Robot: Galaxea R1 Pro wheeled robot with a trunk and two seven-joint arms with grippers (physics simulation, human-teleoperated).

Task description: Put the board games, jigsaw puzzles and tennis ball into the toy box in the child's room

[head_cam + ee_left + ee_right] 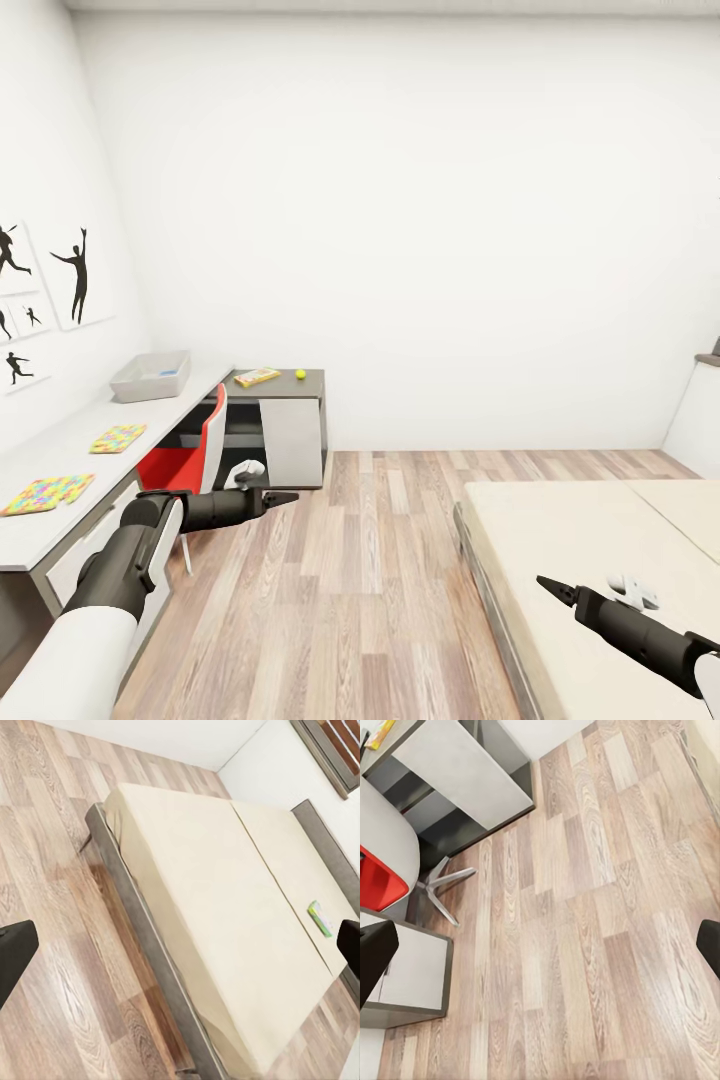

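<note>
Both my grippers, left point(285, 496) and right point(548, 584), are parted and empty.

Desk point(70, 455), near to far:
- two jigsaw puzzles point(47, 493) point(118, 438) along the front edge
- toy box point(150, 377) at the far end, something blue inside

Side unit point(312, 382): board game point(257, 377), tennis ball point(300, 374).

Bed point(217, 907), far edge: another board game point(320, 918).

Judgement: nearly everything remains.

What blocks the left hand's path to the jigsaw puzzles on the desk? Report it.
Nothing visible. The left hand hangs over wood floor beside the red chair; the two multicoloured jagged-edged jigsaw puzzles lie uncovered on the white-grey desk top.
</note>
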